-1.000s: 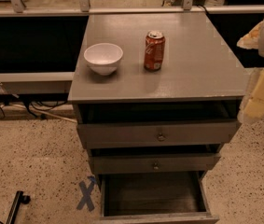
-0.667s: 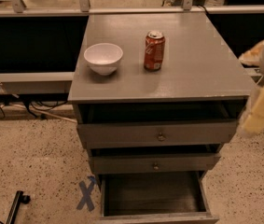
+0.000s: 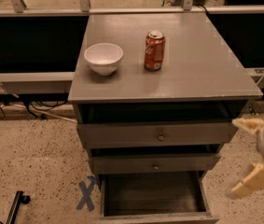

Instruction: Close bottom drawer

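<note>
The bottom drawer of the grey cabinet is pulled far out, its dark box interior open to view and its front panel at the picture's lower edge. Above it sit the middle drawer front and the top drawer front, each with a small knob and each pulled out a little. My gripper is at the right edge, beside the cabinet's right side, level with the two upper drawers. Its two cream fingers are spread apart and hold nothing. It touches no drawer.
A white bowl and a red soda can stand on the cabinet top. A blue X marks the speckled floor left of the drawer. A black object lies at the lower left. Dark cabinets and cables run behind.
My gripper has moved down along the cabinet's right side, from level with the cabinet top to level with the upper drawers. The drawers, bowl and can have not moved.
</note>
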Controlling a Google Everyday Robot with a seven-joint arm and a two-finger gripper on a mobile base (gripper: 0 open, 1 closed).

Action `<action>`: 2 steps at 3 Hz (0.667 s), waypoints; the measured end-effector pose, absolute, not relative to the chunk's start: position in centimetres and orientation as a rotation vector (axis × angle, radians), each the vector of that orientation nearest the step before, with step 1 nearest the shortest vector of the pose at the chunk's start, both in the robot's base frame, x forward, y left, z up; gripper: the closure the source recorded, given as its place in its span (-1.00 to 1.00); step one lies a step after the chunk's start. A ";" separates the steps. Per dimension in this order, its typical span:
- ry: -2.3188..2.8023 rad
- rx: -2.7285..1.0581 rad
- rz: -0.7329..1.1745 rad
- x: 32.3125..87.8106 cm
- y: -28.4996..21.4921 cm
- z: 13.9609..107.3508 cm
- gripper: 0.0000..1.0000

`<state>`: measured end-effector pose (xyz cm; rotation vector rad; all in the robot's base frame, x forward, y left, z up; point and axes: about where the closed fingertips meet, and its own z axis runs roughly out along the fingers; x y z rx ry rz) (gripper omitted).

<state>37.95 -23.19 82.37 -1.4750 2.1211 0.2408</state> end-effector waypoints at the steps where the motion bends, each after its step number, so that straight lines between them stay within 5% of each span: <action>1: 2.121 -1.372 0.256 36.0 -24.7 79.7 -1.00; 2: 2.120 -1.373 0.255 36.0 -24.6 79.8 -1.00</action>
